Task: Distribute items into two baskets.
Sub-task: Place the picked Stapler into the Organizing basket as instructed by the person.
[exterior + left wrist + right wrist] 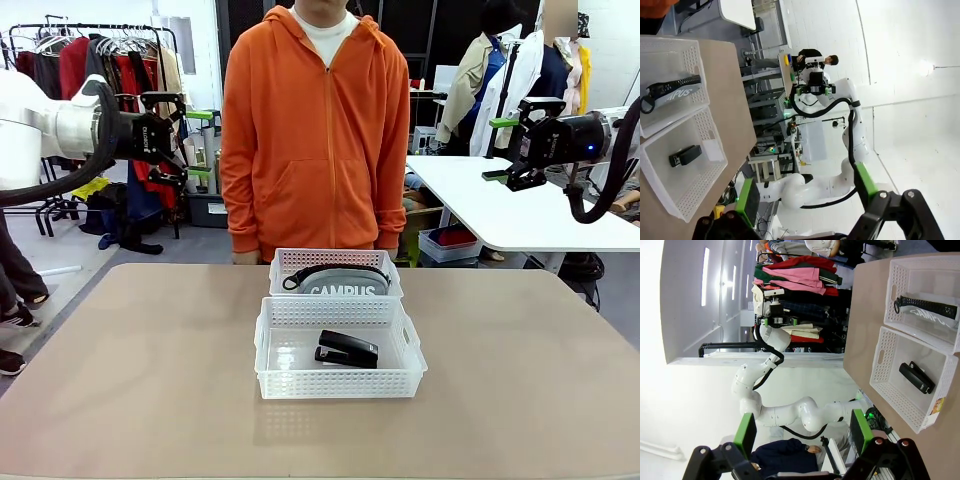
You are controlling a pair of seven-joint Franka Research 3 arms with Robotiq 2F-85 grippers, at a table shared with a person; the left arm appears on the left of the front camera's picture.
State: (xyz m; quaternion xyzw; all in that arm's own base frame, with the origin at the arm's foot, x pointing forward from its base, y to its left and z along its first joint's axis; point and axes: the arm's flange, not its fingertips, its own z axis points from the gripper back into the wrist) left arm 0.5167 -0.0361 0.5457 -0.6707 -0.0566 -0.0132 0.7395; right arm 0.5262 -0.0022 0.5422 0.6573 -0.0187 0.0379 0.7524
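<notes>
Grey fabric pouch [343,283], lettered "CAMPUS", stands on edge inside the far basket [285,262], nearest the person in the orange hoodie [315,130]. The black stapler [347,350] lies flat on the floor of the near basket [268,362], which touches the far one at the middle of the desk [120,380]. Both items appear distributed, one per basket. The left hand [172,136] is raised well clear of the desk with its fingers apart and nothing between them; the right hand [512,150] is likewise raised, fingers apart, empty. Judged handling: the pouch is soft and light, will sag if pinched at a corner, and is best taken across its upper edge near the black strap. The stapler is rigid, smooth and denser; grip across its narrow body at mid-length.
</notes>
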